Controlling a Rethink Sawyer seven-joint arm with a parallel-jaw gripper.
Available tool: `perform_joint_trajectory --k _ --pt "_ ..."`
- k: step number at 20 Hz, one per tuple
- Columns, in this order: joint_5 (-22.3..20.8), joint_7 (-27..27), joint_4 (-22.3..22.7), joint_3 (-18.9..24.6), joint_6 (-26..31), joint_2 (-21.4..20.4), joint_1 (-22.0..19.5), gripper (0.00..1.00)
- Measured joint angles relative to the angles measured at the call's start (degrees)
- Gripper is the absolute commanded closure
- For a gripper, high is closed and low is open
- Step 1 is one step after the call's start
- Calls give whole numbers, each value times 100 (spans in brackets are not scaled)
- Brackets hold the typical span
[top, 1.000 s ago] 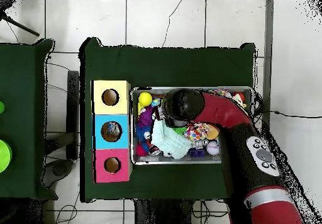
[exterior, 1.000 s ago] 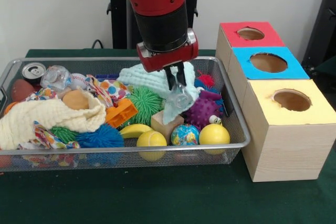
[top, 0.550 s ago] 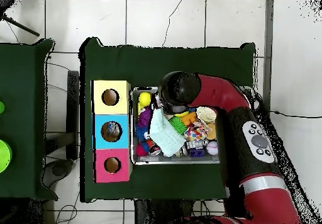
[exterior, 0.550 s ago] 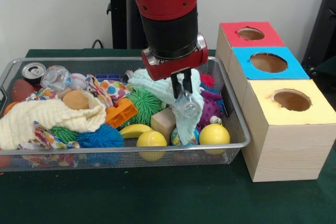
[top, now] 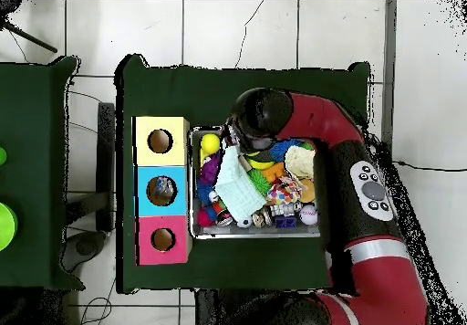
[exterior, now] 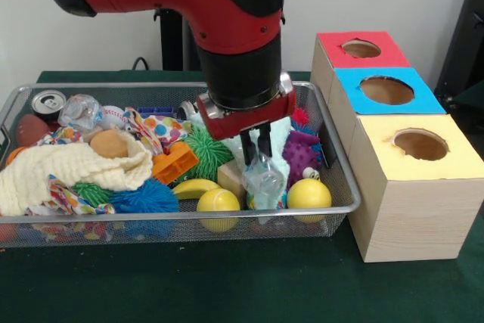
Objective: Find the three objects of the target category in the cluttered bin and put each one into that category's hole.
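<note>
My gripper [exterior: 255, 155] hangs over the near right part of the wire bin [exterior: 333, 206], shut on a crumpled clear plastic piece [exterior: 263, 181]. A pale teal cloth [exterior: 281, 135] hangs behind the plastic and trails back into the bin; whether the fingers also pinch it I cannot tell. In the overhead view the arm's head [top: 260, 120] hides the gripper, and the teal cloth [top: 234, 193] lies stretched along the bin side nearest the boxes. The three boxes stand beside the bin: red hole [exterior: 361, 48], blue hole [exterior: 386, 90], yellow hole [exterior: 420, 144].
The bin holds a cream cloth [exterior: 68, 168], a can [exterior: 49, 102], another crumpled plastic piece [exterior: 79, 111], spiky balls green [exterior: 208, 149], purple [exterior: 301, 155] and blue [exterior: 147, 198], yellow balls [exterior: 308, 193], a wooden block [exterior: 231, 175] and an orange toy [exterior: 174, 163].
The gripper has moved toward the bin's near side with the plastic piece. The teal cloth has been dragged along and now hangs narrower behind it.
</note>
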Motion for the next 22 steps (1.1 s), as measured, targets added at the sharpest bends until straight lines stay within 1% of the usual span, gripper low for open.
perform_joint_trajectory --k 7,9,12,14,18,21,22 --pt "-86 -7 -288 124 90 319 -206 100" --pt "-91 -25 -389 136 146 465 -310 100" --pt "-83 -52 -466 180 310 526 -421 100" --pt "-95 -57 -511 198 403 536 -487 100" --pt "-111 -57 -502 200 412 530 -627 100" --pt "-121 -57 -397 200 412 454 -756 100" --pt "-129 -57 -233 199 412 339 -863 100"
